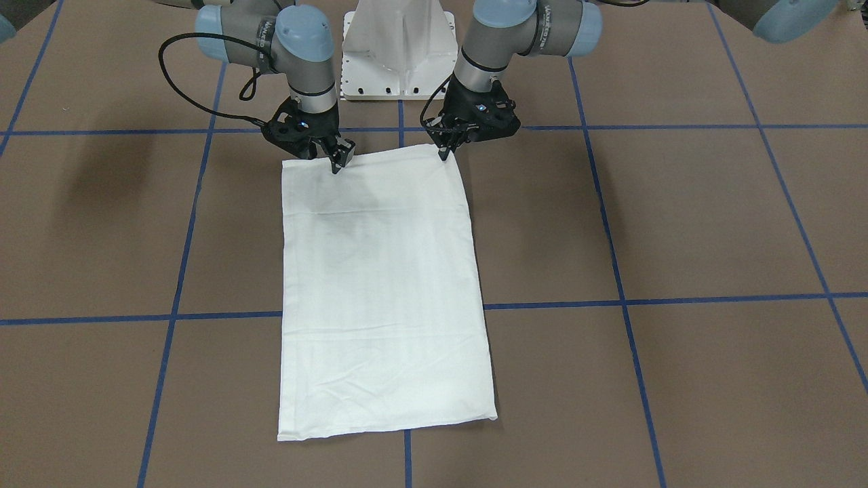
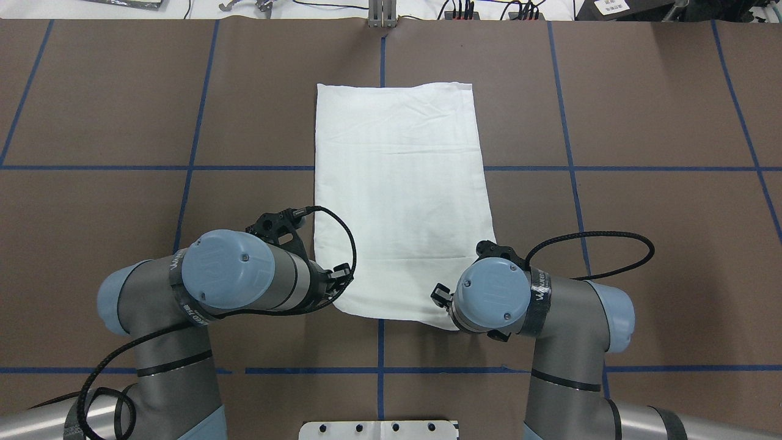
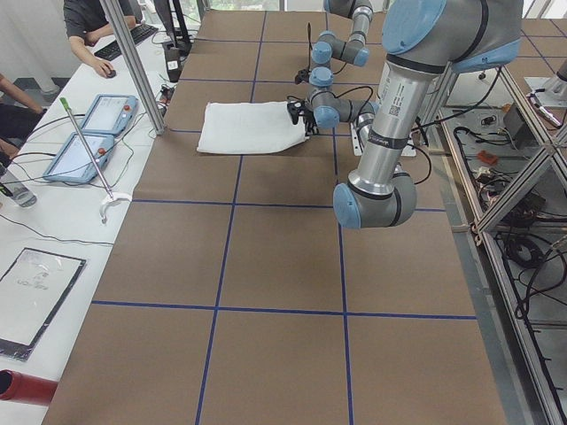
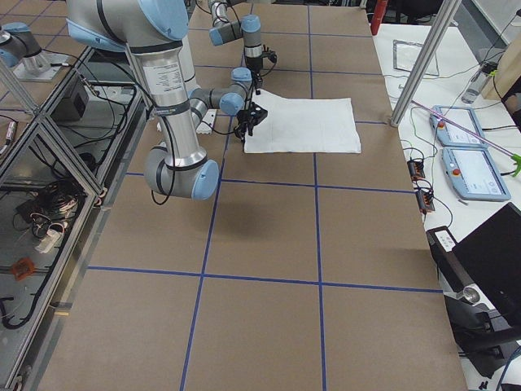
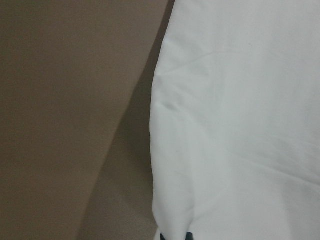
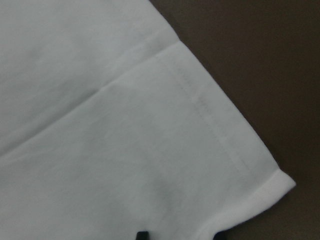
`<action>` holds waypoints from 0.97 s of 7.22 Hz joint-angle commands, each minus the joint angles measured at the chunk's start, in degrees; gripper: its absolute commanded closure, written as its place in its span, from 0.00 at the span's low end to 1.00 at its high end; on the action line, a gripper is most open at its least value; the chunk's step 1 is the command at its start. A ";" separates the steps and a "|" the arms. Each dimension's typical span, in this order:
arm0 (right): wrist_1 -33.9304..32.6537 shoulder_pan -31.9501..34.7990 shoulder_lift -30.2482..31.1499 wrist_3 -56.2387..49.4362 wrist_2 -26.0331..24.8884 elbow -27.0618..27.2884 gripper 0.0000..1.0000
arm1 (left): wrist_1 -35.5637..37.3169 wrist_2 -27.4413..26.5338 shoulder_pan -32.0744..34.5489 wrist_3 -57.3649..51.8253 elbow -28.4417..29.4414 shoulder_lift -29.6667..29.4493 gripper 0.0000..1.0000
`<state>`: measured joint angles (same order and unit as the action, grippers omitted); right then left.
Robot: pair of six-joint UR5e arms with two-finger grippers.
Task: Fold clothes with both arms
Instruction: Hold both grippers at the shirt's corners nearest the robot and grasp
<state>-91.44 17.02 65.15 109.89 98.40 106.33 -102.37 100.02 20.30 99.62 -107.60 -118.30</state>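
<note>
Brown table (image 1: 678, 224): one spread-out cloth; two hands: left hand (image 1: 444, 154) pinching corner, right hand (image 1: 341, 161) unclear.

Matt cloth (softly creased).

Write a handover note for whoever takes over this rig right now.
Grippers: right gripper is open, fingertips straddling one robot-side corner of the cloth. The left gripper has its tip at the other robot-side corner; it is shut on the cloth.
Things: cloth lies flat on the table as a long rectangle.
Done: cloth spread out, not folded yet.
Left: probably grip the second corner too and fold that edge over to the far edge.
</note>
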 commanded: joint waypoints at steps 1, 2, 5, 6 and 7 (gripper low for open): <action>0.03 0.12 -0.02 -0.03 0.04 0.28 0.79 | -0.03 0.00 -0.09 0.05 0.02 0.00 1.00; 0.03 0.12 -0.11 -0.03 -0.05 0.19 0.84 | -0.03 0.00 -0.09 -0.04 -0.06 0.00 1.00; -0.05 0.12 -0.11 -0.03 -0.05 0.28 0.16 | -0.03 0.00 0.00 -0.04 0.02 0.00 1.00; -0.05 0.21 -0.11 -0.03 0.04 0.28 0.02 | -0.03 -0.09 0.00 0.05 -0.06 0.00 1.00; -0.14 0.29 -0.37 -0.03 0.04 0.37 0.02 | -0.03 -0.09 0.09 0.05 -0.06 0.00 1.00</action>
<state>-91.50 17.22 64.96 109.86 98.41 106.62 -102.39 99.96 20.33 99.63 -107.62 -118.30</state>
